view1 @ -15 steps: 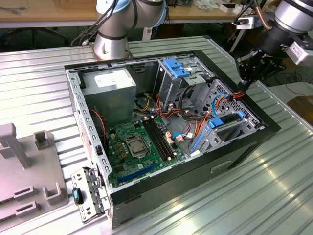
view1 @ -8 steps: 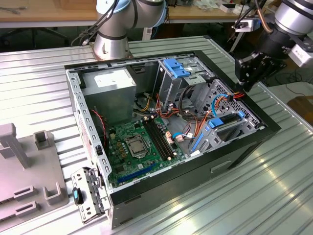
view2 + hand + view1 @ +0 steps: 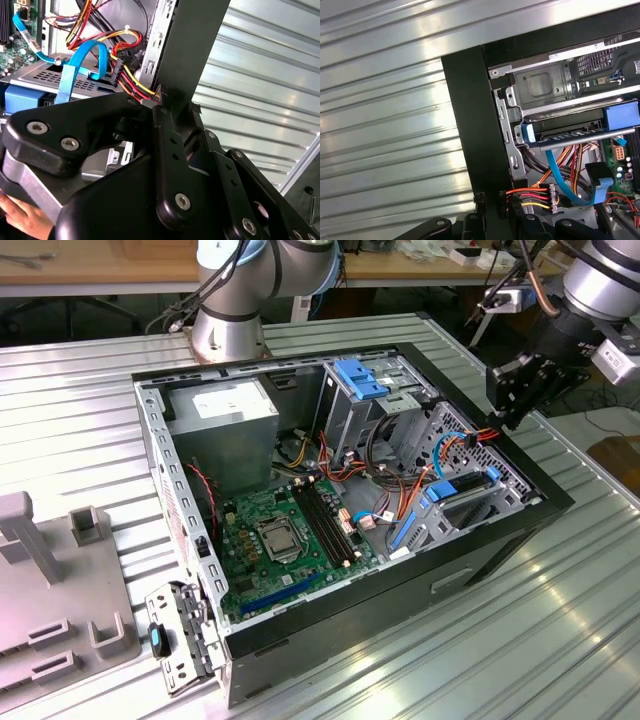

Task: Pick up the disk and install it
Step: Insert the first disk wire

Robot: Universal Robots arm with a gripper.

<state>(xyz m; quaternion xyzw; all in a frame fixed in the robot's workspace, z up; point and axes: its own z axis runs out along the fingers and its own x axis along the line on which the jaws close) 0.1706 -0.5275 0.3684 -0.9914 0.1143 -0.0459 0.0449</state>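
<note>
Where red, yellow and black power cables (image 3: 480,436) meet the rim of the computer case (image 3: 553,490) on the exterior view's right, we find the gripper (image 3: 512,410), partly open; the disk (image 3: 465,487) lies just inside, beneath a blue cable (image 3: 452,446).

Bright, even light from above: glare on the table, shade inside the case.

The ribbed metal table (image 3: 385,100) throws back broad white streaks in both wrist views and along the near side of the exterior view, nearly washed out in places. Inside the computer case (image 3: 470,560) the light is flatter, with soft-edged shadow under the walls. In the second wrist view my pincer (image 3: 177,112) sits close to the lens as a dark, slightly soft mass with small highlights on its screws. The grey fixture (image 3: 50,580) at the exterior view's left takes a pink cast.
</note>
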